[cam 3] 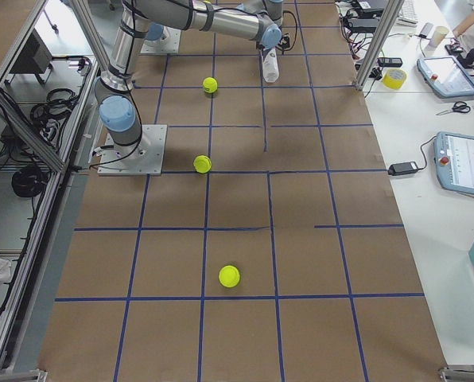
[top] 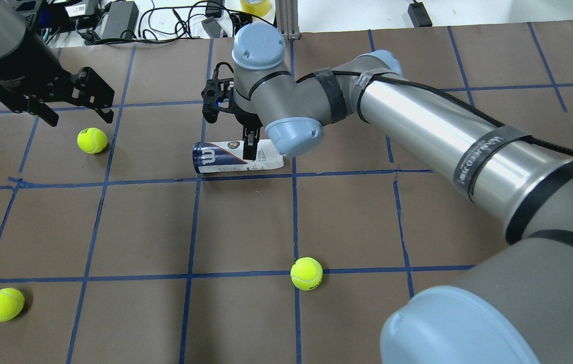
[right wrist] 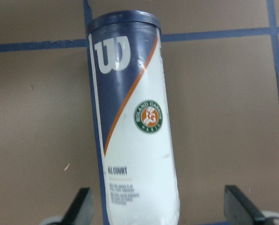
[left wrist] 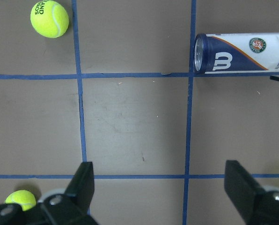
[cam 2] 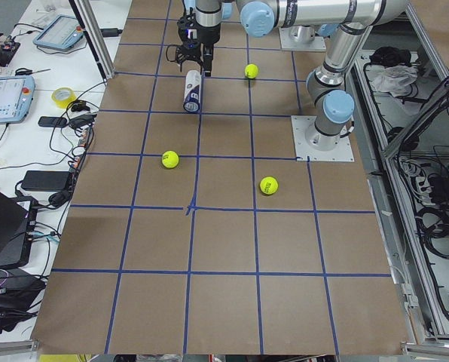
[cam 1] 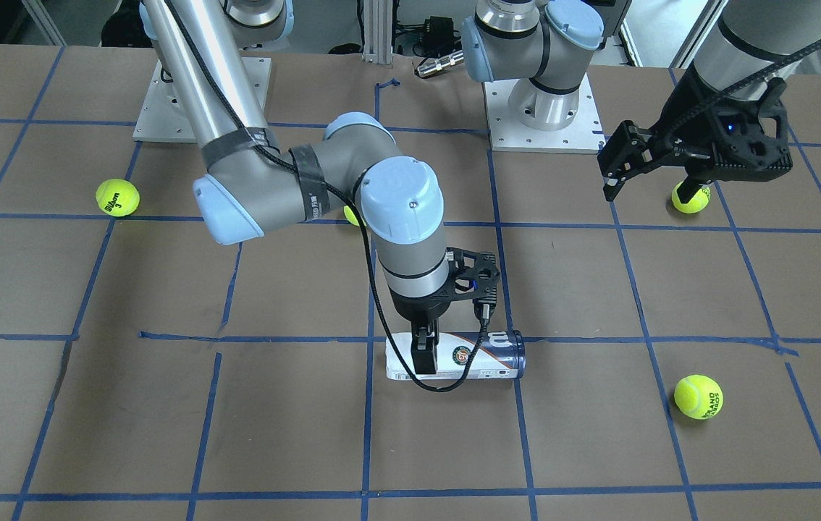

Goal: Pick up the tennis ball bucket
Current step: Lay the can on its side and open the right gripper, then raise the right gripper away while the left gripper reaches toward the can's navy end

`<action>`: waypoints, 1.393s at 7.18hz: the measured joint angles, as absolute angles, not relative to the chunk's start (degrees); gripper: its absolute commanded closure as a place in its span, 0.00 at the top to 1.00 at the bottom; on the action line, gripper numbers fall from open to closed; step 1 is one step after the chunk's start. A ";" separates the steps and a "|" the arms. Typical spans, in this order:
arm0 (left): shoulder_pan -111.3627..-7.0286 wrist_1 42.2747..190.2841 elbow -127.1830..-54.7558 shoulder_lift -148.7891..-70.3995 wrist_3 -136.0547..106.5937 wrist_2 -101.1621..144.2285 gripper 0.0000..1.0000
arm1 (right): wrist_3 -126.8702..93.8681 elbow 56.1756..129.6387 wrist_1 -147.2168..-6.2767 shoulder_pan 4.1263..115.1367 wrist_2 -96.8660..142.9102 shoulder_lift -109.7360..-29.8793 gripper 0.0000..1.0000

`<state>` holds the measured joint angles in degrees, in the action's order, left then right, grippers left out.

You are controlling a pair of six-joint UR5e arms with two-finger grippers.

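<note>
The tennis ball bucket (cam 1: 468, 356) lies on its side on the table (cam 1: 237, 434), its white half below the spread fingers of the right gripper (right wrist: 160, 213); probably light, stiff, slick and apt to roll, it wants squeezing across the body, while the left gripper (left wrist: 162, 187) hangs spread, well apart.

Silver-grey arms (cam 1: 193, 72) carry pale-blue joint caps (cam 1: 403, 192) and a black strapped cable (cam 1: 371, 289).
</note>
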<state>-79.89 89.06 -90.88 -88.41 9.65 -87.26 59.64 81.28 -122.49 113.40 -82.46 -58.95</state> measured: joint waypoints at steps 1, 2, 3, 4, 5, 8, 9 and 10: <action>-79.81 88.81 -90.98 -88.71 9.74 -84.21 1.00 | 58.26 81.29 -117.96 110.71 -81.61 -62.64 1.00; -79.76 88.55 -91.35 -89.30 9.89 -81.83 1.00 | 57.40 81.45 -113.82 108.09 -80.59 -66.03 1.00; -79.74 87.13 -92.31 -90.32 10.62 -79.11 1.00 | 57.19 81.71 -109.30 105.33 -80.06 -69.16 1.00; -79.72 84.41 -93.96 -91.67 11.56 -75.35 1.00 | 57.06 81.91 -104.20 102.16 -79.74 -72.36 1.00; -79.69 81.33 -95.94 -93.42 11.98 -72.07 1.00 | 56.82 82.07 -99.16 98.62 -79.31 -75.61 1.00; -79.49 75.53 -98.91 -99.36 13.42 -64.71 1.00 | 53.41 82.33 -91.12 89.13 -80.11 -81.99 1.00; -79.17 74.68 -99.03 -101.14 14.99 -62.99 1.00 | 50.57 82.99 -88.59 88.54 -82.28 -84.30 1.00; -78.68 73.93 -99.09 -103.08 16.89 -61.48 1.00 | 45.91 84.18 -86.91 88.38 -84.88 -86.65 1.00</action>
<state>-78.68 73.93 -99.09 -103.08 16.89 -61.48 45.91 84.18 -86.91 88.38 -84.88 -86.65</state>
